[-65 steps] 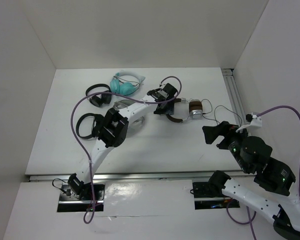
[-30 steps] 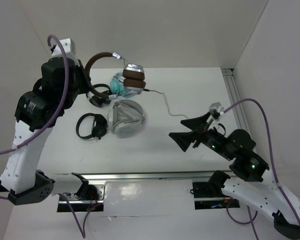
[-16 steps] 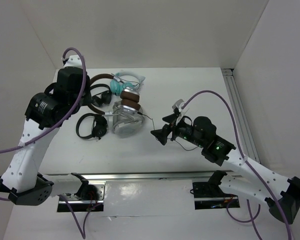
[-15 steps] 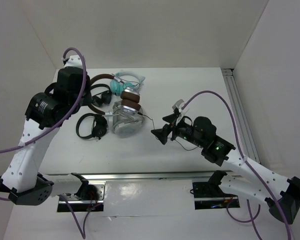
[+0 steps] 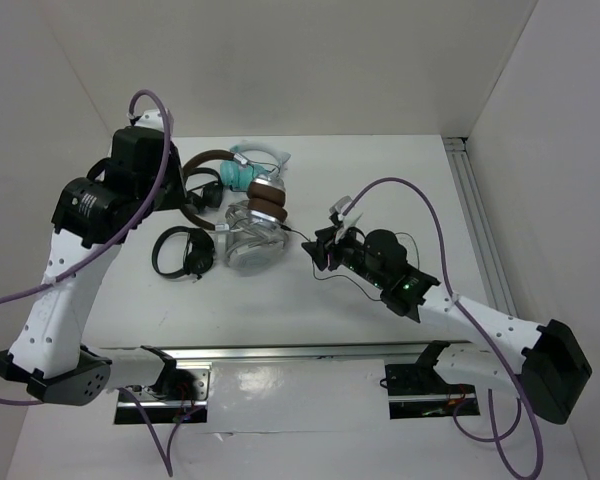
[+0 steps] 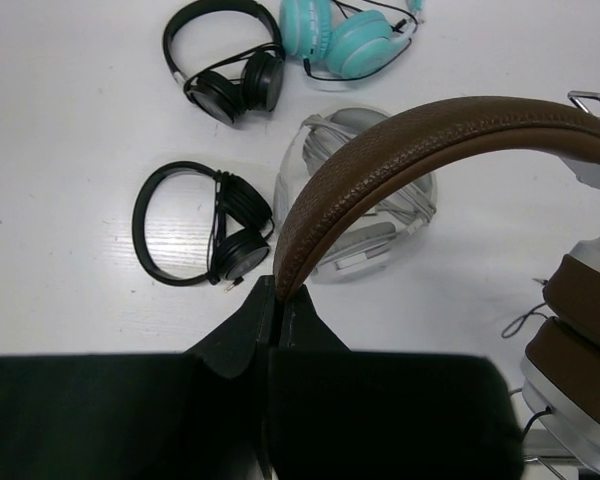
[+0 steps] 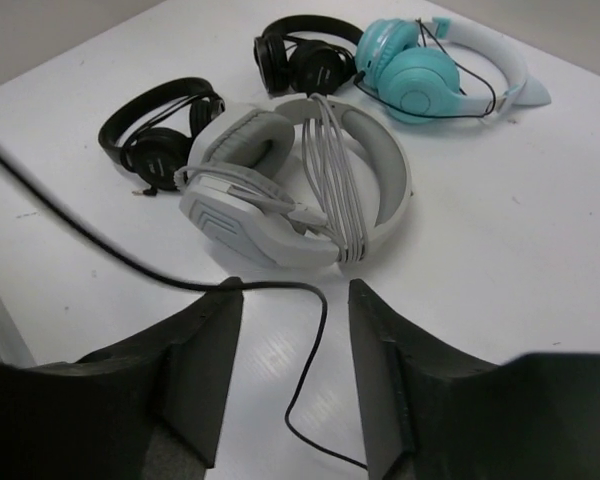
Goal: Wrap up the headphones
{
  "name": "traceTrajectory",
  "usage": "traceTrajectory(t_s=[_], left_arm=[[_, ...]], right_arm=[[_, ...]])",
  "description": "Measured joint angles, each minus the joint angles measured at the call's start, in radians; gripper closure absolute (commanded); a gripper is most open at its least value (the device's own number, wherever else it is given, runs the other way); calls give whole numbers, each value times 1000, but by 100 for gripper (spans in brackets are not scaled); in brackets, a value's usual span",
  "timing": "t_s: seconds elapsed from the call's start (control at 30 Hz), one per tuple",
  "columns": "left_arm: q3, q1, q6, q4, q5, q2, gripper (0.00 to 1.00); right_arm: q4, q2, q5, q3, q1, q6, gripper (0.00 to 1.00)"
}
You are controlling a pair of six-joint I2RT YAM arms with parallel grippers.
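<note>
Left gripper (image 6: 277, 292): shut tight on the headband (image 6: 420, 140) of the headphones (image 5: 265, 200). In the left wrist view the two fingers are pressed together on the brown strap near its middle.
Right gripper (image 7: 295, 292): held moderately open, well above the counter (image 5: 380, 180) near its middle, with nothing clamped. The thin dark cable (image 7: 272, 285) crosses the gap at the fingertips and loops down onto the counter. Whether it touches a finger cannot be told.
Counter: white and matte. A grey-white headset (image 5: 252, 240), bound with its own cord, lies left of the middle. The teal headphones (image 5: 245, 172) lie by the far edge. A far black pair (image 6: 225, 65) lies just beside them, and a near black pair (image 6: 205, 225) lies closer to the left edge.
Room: plain white walls close off the far, left and right sides. A metal rail (image 5: 470, 200) runs along the right edge.
Headphones: held off the counter toward the far-left corner. The dark brown stitched headband arches from the left gripper to the earcups (image 6: 585, 350), which hang over the grey-white headset in the top view.
Earcups: brown pads set face to face, with silver shells and thin wire yokes.
Cable: led from the earcups across the counter to the right gripper.
</note>
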Motion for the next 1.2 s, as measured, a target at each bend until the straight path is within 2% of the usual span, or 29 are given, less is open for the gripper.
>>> traceTrajectory(t_s=[0.37,0.53,0.9,0.93,0.97,1.1,1.2], left_arm=[[82,27,6,-11,103,0,100],[94,34,13,-17,114,-3,100],[100,38,15,-32,95,-3,100],[100,38,15,-32,92,-2,100],[100,38,16,-32,89,-2,100],[81,38,15,-18,69,-5,100],[2,38,16,29,45,-15,100]], right_arm=[[142,84,-82,-53,-77,14,54],[187,158,-116,-91,-113,42,73],[278,157,-154,-227,-113,92,73],[277,144,-151,-239,-113,93,80],[274,128,-148,-250,-113,95,100],[253,34,-103,-264,-113,106,100],[219,-32,-65,-251,-106,105,100]])
